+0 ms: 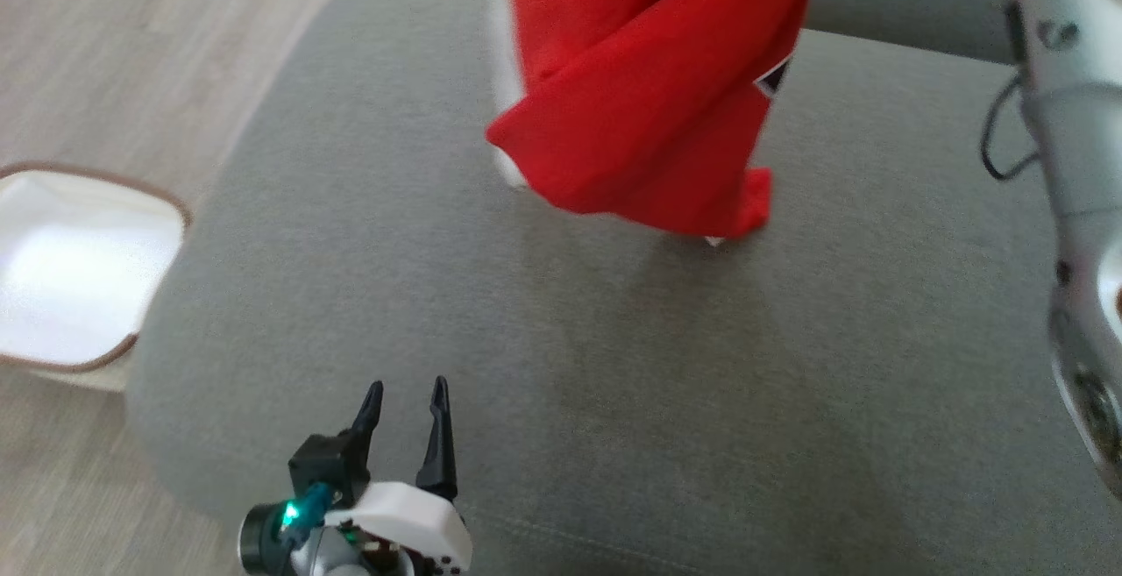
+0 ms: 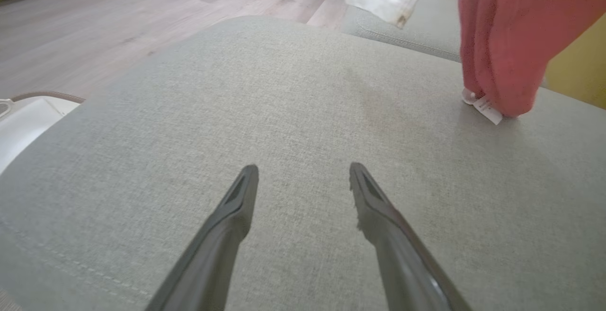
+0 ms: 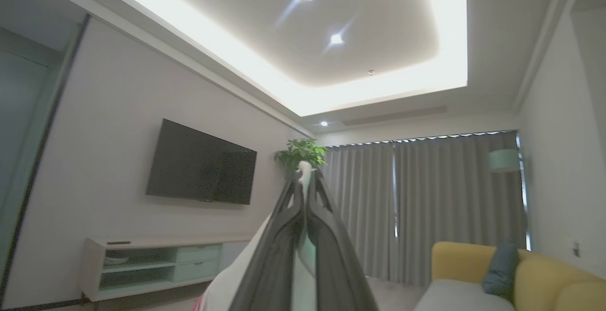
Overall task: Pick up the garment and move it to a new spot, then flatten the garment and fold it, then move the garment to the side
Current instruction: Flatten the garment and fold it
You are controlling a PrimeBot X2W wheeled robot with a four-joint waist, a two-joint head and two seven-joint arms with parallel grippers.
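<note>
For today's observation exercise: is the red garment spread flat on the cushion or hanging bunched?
Hanging bunched: the red garment drapes in twisted folds, only its lower tip touching the cushion.

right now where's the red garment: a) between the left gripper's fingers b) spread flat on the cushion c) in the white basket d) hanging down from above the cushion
d: the garment drapes down from the head view's top edge, bunched, its low end at the grey cushion, while the left gripper stands open and empty.
</note>
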